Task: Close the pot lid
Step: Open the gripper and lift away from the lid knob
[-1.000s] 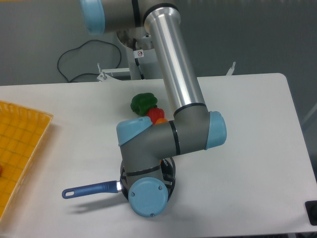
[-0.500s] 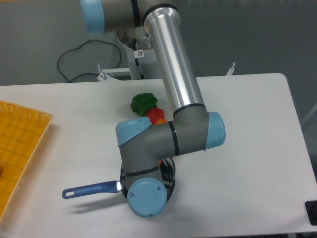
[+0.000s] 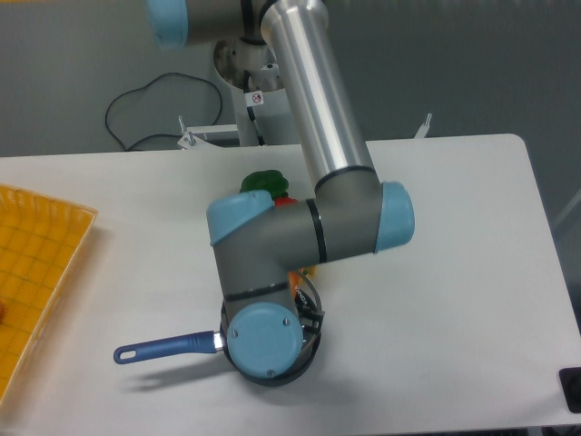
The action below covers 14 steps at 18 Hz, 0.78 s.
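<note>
The pot point(image 3: 307, 348) stands near the table's front edge, with its long blue handle point(image 3: 163, 347) pointing left. Only a dark arc of its rim shows around the arm's wrist joint point(image 3: 263, 338), which hangs right over it and covers its inside. The lid is mostly hidden, and I cannot tell whether it lies on the pot. My gripper is mostly hidden beneath the wrist. A small orange patch point(image 3: 295, 289) shows beside the arm just above the pot.
A green pepper point(image 3: 263, 180) and a red vegetable point(image 3: 285, 202) lie behind the pot, partly covered by the arm. An orange tray point(image 3: 36, 272) sits at the left edge. A black cable point(image 3: 136, 109) loops behind the table, and a dark object point(image 3: 572, 389) sits at the front right corner.
The wrist and elbow have shifted slightly left and up in the picture. They cover more of the green pepper, and more of the pot's front rim shows. The pot has not moved.
</note>
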Tool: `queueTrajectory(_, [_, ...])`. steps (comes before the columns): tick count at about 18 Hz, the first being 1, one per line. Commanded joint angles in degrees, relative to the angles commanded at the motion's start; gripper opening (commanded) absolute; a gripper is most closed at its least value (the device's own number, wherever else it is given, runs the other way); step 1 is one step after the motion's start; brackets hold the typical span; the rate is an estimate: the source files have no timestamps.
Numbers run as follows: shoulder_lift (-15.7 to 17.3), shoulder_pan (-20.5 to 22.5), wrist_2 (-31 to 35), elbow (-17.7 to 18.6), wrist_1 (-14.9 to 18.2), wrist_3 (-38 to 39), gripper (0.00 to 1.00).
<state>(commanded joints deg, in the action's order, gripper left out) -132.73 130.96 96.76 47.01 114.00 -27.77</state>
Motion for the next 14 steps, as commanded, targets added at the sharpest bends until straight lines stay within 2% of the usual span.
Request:
queueTrajectory(3, [2.46, 0.53, 2.28, 3.08, -1.93, -3.77, 1.0])
queueTrajectory(9, [9.75, 4.48, 2.38, 12.39, -14.05, -8.52, 1.0])
queueTrajectory(14, [17.75, 10.97, -0.51, 19.69, -15.03, -21.51, 1.0])
